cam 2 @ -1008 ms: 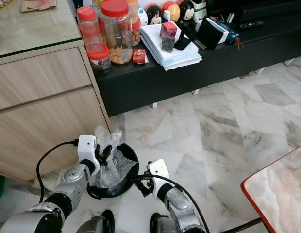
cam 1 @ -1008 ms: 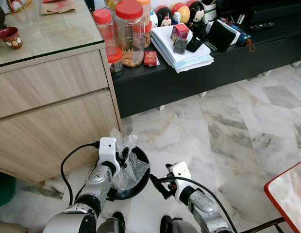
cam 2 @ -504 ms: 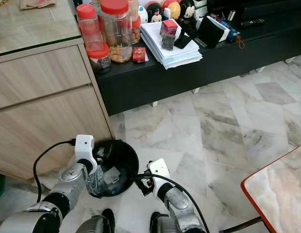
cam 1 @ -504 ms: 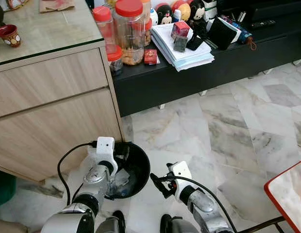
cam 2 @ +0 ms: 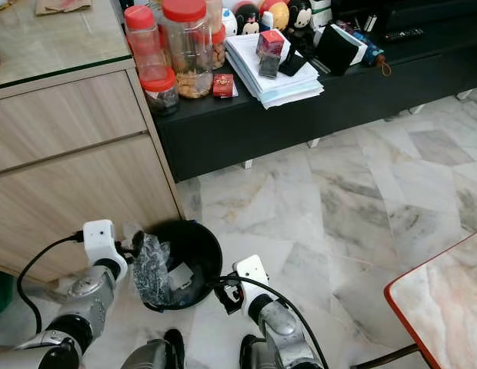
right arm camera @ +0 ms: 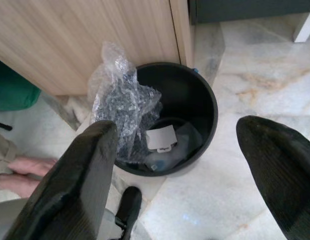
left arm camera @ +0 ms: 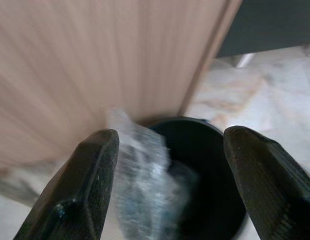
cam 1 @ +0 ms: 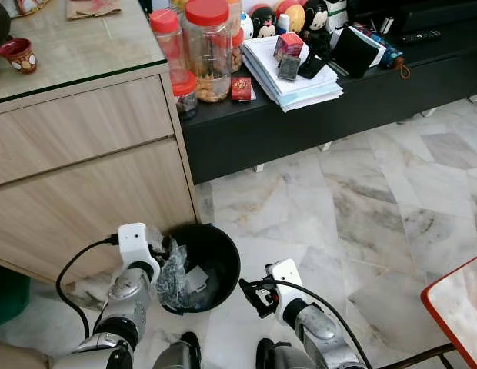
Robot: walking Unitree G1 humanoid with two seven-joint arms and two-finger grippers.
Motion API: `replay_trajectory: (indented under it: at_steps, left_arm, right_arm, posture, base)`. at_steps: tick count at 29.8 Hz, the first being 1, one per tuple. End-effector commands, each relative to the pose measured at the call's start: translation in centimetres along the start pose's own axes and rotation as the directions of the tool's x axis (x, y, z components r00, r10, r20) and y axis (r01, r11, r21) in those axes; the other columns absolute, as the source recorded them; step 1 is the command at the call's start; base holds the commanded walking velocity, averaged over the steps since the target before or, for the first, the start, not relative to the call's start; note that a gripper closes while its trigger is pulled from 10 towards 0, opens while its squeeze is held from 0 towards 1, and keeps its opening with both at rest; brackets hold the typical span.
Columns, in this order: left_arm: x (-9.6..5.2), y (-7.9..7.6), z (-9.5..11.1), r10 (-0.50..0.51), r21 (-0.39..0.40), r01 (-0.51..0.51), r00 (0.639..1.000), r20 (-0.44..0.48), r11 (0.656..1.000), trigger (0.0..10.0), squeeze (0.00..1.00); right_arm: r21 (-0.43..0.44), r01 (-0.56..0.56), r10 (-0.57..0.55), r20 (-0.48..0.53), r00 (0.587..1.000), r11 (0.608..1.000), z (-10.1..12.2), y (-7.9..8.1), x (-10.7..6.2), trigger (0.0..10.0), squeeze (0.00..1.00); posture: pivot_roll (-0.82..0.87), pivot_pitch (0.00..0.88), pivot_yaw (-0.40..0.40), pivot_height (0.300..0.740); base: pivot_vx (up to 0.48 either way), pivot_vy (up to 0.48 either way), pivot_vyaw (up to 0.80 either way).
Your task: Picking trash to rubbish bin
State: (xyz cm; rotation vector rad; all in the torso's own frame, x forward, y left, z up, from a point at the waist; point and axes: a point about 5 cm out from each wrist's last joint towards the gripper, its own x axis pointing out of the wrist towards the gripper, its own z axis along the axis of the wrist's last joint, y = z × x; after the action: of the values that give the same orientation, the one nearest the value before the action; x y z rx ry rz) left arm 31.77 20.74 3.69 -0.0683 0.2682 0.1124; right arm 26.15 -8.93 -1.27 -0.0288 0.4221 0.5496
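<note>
- Trash: crumpled clear plastic wrap (right arm camera: 122,107) sits half in the black rubbish bin (right arm camera: 197,95), draped over the bin's rim on the side nearest the wooden cabinet (cam 1: 85,177); top of the wrap sticks up above the rim.
- Inside bin bottom: a small white scrap (right arm camera: 161,137) + some clear bits next to it.
- Bin stands on the marble floor (cam 1: 354,207), right at the cabinet's lower corner, near the low black TV bench (cam 1: 300,115).
- Left gripper (left arm camera: 167,195): fingers spread wide apart, nothing between them, pointing at wrap and bin; not touching the wrap as far as seen. Left wrist view is blurred.
- Right gripper (cam 1: 252,292): just beside the bin's rim on the side away from the cabinet, fingers spread wide in the right wrist view, holding nothing.
- Bench top: red-lid jars (cam 1: 206,46) at the end by the cabinet, stack of papers (cam 1: 296,73) w/ small boxes on it, toy figures behind.
- Cabinet's glass top: a small red cup (cam 1: 18,55) near its front edge.
- Red-edged table (cam 1: 458,307) corner at the robot's right.
- A person's bare foot (right arm camera: 17,172) on the floor beside the cabinet, seen in the right wrist view.
</note>
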Motion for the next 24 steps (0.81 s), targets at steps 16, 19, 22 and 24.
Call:
replay_trajectory:
  at_steps: [16,19,22,24]
  left_arm:
    - [-3.5,4.6,-4.5,0.166,0.147,-0.154,0.984,-0.072,0.977,10.0,0.0]
    - [-3.5,4.1,-4.8,0.161,0.136,-0.149,0.984,-0.083,0.98,10.0,0.0]
    - [-3.4,3.6,-5.4,0.163,0.141,-0.145,0.979,-0.124,0.979,10.0,0.0]
    - [-3.4,3.5,-5.6,0.17,0.141,-0.15,0.975,-0.143,0.979,10.0,0.0]
  right_arm:
    - [0.108,0.282,-0.266,-0.147,0.953,0.953,-2.7,-3.4,-1.6,10.0,0.0]
    - [0.106,0.332,-0.308,-0.193,0.931,0.937,-3.4,-3.8,-2.0,10.0,0.0]
    - [0.141,0.422,-0.38,-0.251,0.89,0.896,-4.6,-4.5,-2.9,10.0,0.0]
    - [0.171,0.456,-0.401,-0.278,0.873,0.874,-5.1,-4.7,-3.3,10.0,0.0]
  posture:
    - [0.03,0.024,0.032,0.74]
    - [0.03,0.0,0.035,0.74]
    - [0.03,0.0,0.037,0.74]
    - [0.02,0.0,0.038,0.74]
  base:
    - [0.0,0.0,0.0]
    - [0.0,0.0,0.0]
    - [0.0,0.0,0.0]
    - [0.0,0.0,0.0]
